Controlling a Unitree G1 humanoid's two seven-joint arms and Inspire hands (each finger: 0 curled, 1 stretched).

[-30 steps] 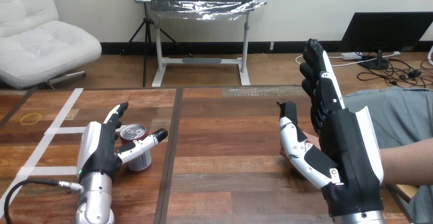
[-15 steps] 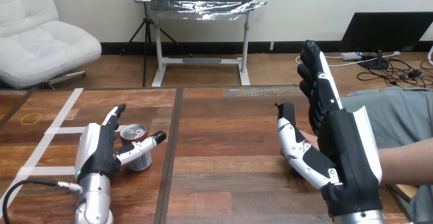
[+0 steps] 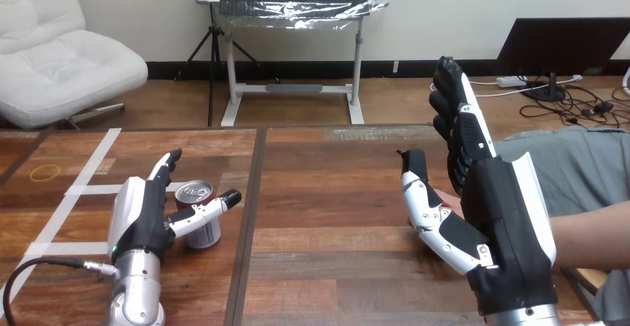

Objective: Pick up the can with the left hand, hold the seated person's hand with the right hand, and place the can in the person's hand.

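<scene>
Straddling the can [image 3: 202, 235] at near left, left hand [image 3: 141, 218] has thumb & fingers apart, prepping a grasp; right hand [image 3: 505, 214] stands spread beside person's hand [image 3: 448, 201].

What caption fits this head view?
Left robot hand open around a can on the table; right robot hand open beside the person's hand.

Wooden table [image 3: 334, 192] bears can [image 3: 196, 191], tape [image 3: 89, 164], rubber band [image 3: 45, 166].

I get bright, even light across the table [image 3: 334, 192]; the wood carries a pale sheen toward its far edge; the can [image 3: 204, 235] has a glinting lid and a faint, soft shadow.
</scene>
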